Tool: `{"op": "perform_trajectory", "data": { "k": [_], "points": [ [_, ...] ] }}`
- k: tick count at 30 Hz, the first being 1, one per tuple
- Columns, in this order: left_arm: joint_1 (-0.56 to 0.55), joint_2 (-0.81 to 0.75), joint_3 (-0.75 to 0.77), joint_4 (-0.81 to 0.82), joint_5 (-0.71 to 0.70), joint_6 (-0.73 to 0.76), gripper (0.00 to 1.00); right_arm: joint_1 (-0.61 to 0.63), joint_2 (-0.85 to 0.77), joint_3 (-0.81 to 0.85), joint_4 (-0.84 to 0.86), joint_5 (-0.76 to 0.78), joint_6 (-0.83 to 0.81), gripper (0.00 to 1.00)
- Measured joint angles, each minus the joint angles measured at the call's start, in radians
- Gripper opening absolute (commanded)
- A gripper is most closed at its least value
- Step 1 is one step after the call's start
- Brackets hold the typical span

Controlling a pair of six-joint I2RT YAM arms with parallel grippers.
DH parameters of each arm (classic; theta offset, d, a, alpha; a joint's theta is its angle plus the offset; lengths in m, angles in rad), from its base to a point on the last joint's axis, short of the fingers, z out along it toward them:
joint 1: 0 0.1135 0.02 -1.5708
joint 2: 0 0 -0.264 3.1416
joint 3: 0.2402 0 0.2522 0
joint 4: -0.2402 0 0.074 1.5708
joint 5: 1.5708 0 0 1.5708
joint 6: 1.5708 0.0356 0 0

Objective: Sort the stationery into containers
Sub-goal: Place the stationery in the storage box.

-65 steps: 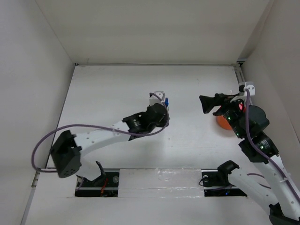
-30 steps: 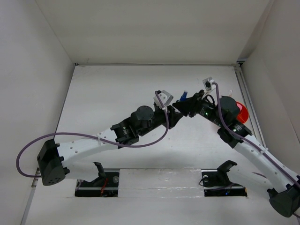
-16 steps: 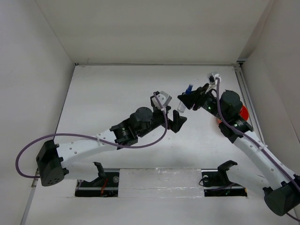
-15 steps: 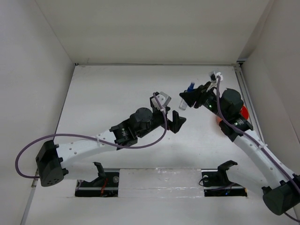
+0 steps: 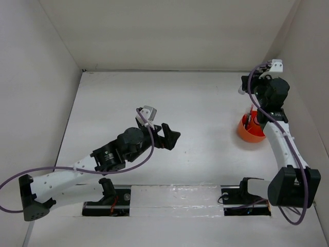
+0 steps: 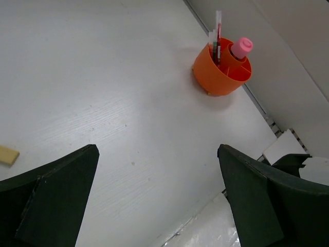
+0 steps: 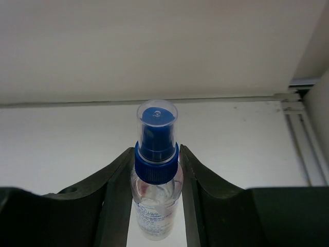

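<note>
My right gripper [image 7: 156, 198] is shut on the clear blue-capped bottle [image 7: 155, 177], which stands cap up between the fingers. In the top view the right arm [image 5: 271, 93] is raised by the right wall, just behind the orange-red cup [image 5: 244, 131]. The cup [image 6: 218, 77] holds thin pens [image 6: 217, 38] and a pink-capped tube [image 6: 240, 48]. My left gripper [image 5: 168, 137] hangs open over the table's near middle, with nothing between its fingers [image 6: 56, 195]. A tan eraser [image 6: 7, 154] lies at the left edge of the left wrist view.
White walls close the table in at the back, left and right. A metal rail [image 5: 263, 85] runs along the right wall beside the cup. The arm bases [image 5: 108, 198] sit at the near edge.
The left gripper opened, let go of the bottle and drew back to the left. The right gripper carried the bottle right, up behind the cup.
</note>
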Motion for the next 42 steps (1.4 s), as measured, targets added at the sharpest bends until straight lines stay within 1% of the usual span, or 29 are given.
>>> {"op": "perform_trajectory", "data": {
  "k": [3, 8, 11, 15, 23, 30, 38, 42],
  "points": [
    [-0.001, -0.040, 0.002, -0.100, -0.035, -0.065, 1.00, -0.037, 0.075, 0.034, 0.034, 0.035, -0.026, 0.00],
    [-0.002, -0.058, 0.004, -0.280, -0.078, -0.151, 1.00, -0.076, 0.189, 0.087, 0.090, 0.079, -0.059, 0.00],
    [-0.002, -0.089, 0.004, -0.332, -0.087, -0.180, 1.00, -0.094, 0.245, 0.104, 0.126, 0.083, -0.060, 0.00],
    [-0.002, -0.121, 0.004, -0.345, -0.090, -0.198, 1.00, -0.110, 0.303, 0.127, 0.154, 0.110, -0.066, 0.00],
    [-0.002, -0.122, 0.004, -0.349, -0.090, -0.215, 1.00, -0.164, 0.369, 0.170, 0.161, 0.121, -0.080, 0.00],
    [-0.002, -0.100, 0.004, -0.349, -0.090, -0.215, 1.00, -0.170, 0.411, 0.172, 0.138, 0.078, -0.097, 0.00],
    [-0.002, -0.095, 0.004, -0.347, -0.091, -0.214, 1.00, -0.170, 0.419, 0.169, 0.114, 0.076, -0.100, 0.00],
    [-0.002, -0.093, 0.004, -0.345, -0.092, -0.209, 1.00, -0.170, 0.407, 0.135, 0.100, 0.082, -0.090, 0.00]
  ]
}}
